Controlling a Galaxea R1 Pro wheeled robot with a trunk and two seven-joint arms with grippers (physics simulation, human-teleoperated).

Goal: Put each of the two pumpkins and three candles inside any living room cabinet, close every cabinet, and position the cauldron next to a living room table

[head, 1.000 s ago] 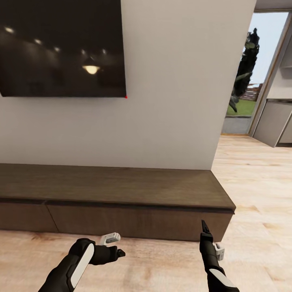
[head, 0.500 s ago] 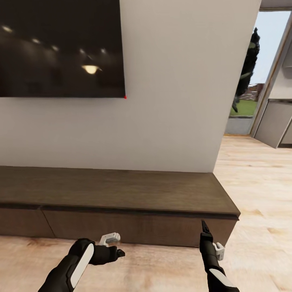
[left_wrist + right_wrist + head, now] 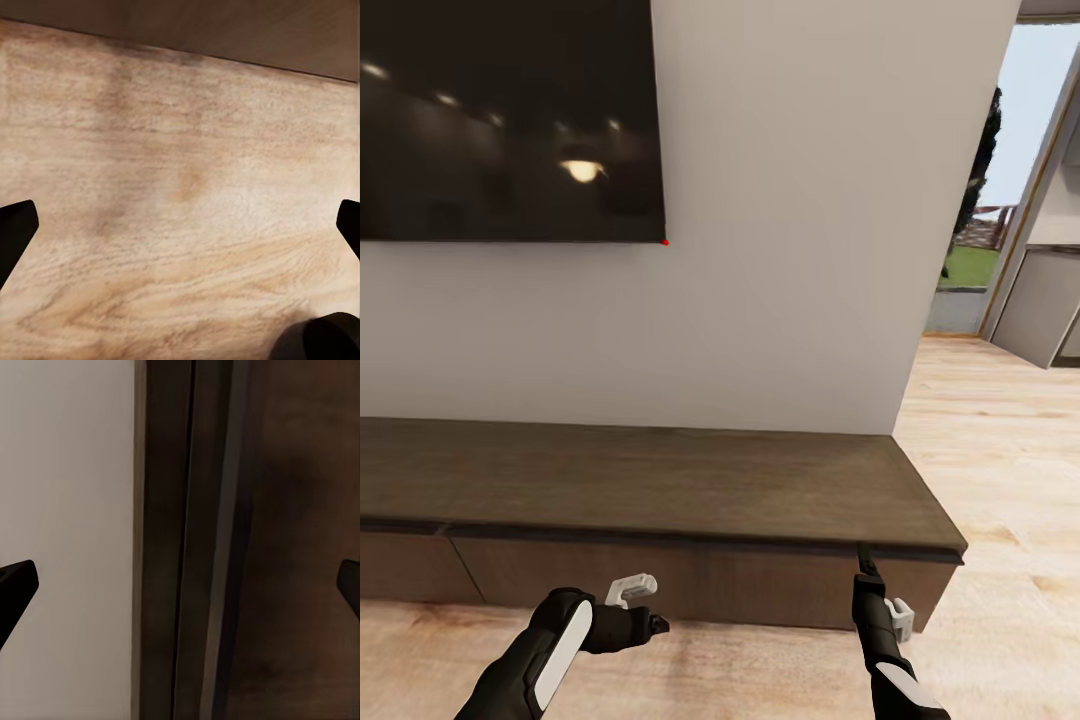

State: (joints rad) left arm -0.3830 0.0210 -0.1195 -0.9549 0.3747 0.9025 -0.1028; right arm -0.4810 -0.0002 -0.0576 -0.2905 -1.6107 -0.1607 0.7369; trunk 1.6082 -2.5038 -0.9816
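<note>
The cabinet [image 3: 650, 480] is a long low dark-brown console against the white wall, and its drawer fronts [image 3: 660, 580] sit flush and shut. My left gripper [image 3: 657, 625] hangs open over the wood floor just in front of it, fingers [image 3: 15, 232] spread wide with nothing between them. Further right, my right gripper [image 3: 865, 555] points at the cabinet's front top edge [image 3: 285, 547], also open and empty. The pumpkins, candles, cauldron and table are out of view.
A large dark TV [image 3: 510, 120] hangs on the wall above the console. Right of the console's end, light wood floor [image 3: 1000, 450] runs to a doorway [image 3: 980, 230] and grey kitchen units [image 3: 1045, 300].
The whole view has shifted: the console looks closer and its right end sits further right. Both arms keep the same place in the picture.
</note>
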